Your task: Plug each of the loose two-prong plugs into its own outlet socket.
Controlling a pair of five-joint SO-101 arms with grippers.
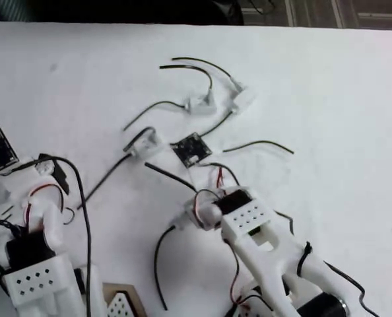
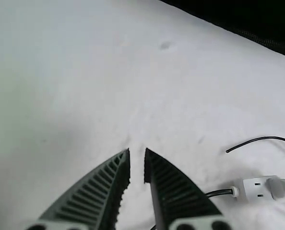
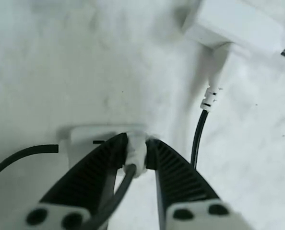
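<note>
1. We see the right arm (image 1: 275,251) stretch from the lower right toward the middle of the high view, low over the desk (image 1: 328,79).
2. The right gripper (image 3: 136,143) is clamped on a white two-prong plug (image 3: 136,154), which touches an outlet socket (image 3: 85,139).
3. The left arm (image 1: 31,264) sits at lower left. The left gripper (image 2: 137,155) shows a narrow gap and holds nothing.
4. Another socket (image 2: 257,188) lies near it.
</note>
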